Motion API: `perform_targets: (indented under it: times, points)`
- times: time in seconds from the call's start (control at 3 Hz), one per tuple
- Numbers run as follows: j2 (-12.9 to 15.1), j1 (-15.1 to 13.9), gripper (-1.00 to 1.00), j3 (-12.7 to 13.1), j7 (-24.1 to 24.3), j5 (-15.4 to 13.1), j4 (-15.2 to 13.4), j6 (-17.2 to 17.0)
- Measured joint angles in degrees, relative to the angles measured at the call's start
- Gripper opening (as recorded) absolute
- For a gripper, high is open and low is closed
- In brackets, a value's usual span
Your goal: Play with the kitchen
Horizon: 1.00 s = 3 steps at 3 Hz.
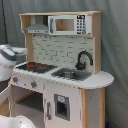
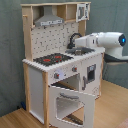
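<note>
Kitchen [image 1: 62,70] fills the middle of both exterior views, standing upright on a wood floor [image 2: 112,107] before a grey curtain [image 1: 115,45]. Its black-red stovetop [image 2: 52,59] lies beside the sink [image 1: 70,75], with the black faucet [image 1: 84,59] arching over the basin. A grey hood [image 2: 50,20] hangs above the stove, and the microwave [image 1: 69,24] sits on the upper shelf next to it. In the second exterior view the oven door [image 2: 72,102] hangs open, swung outward sideways. The white arm [image 2: 105,40] reaches in from the second exterior view's right, level with the counter, its tip near the faucet and sink; in the first exterior view only part of it [image 1: 10,57] shows at the left edge. Whether the jaws are open or closed cannot be told, nor whether they hold anything.
</note>
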Motion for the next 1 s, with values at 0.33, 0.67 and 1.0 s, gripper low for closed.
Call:
perform_targets:
  times: [0.33,0.67,1.0]
  points:
    - [-2.8,2.7,1.0,2.5,1.4,1.8,-1.5,-2.3]
    - [-5.7,5.5,1.0,5.1,2.9,3.7,-3.2,-4.8]
    - [-8.7,8.4,1.0,7.7,4.4,5.5,-4.9,-7.3]
